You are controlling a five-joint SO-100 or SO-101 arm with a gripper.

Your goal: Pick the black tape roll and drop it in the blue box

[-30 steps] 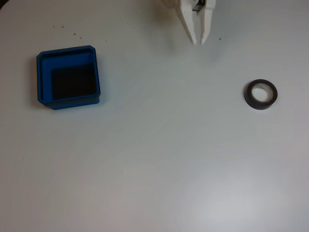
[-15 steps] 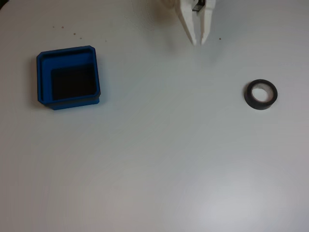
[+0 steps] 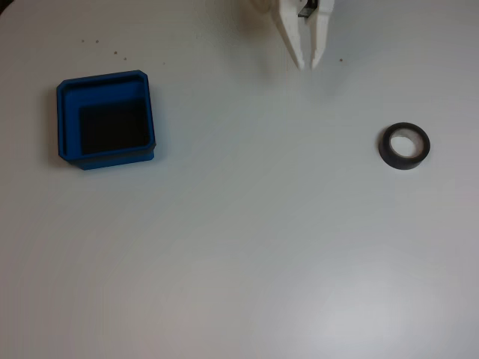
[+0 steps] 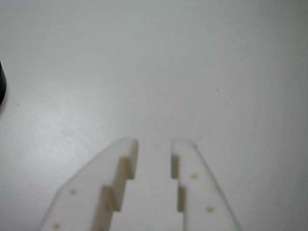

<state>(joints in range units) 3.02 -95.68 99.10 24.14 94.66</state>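
In the fixed view, blue box point(image 3: 105, 120) left, black tape roll point(image 3: 404, 146) right.

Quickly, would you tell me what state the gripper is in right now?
Gripper: slightly open, holding nothing; black tape roll lies apart on the table.

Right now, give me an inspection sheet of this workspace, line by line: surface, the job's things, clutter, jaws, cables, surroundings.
Surface: white table, plain, with soft glare low right in the fixed view.
Job's things: black tape roll lies flat at the right, alone, untouched; blue box sits at the left, its black floor bare.
Clutter: a few tiny dark specks above the box.
Jaws: the white gripper sits at the top edge of the fixed view, jaws slightly apart and holding nothing, well clear of both the roll and the box; in the wrist view bare table shows between the jaws.
Cables: nothing seen.
Surroundings: nothing seen beyond the table.
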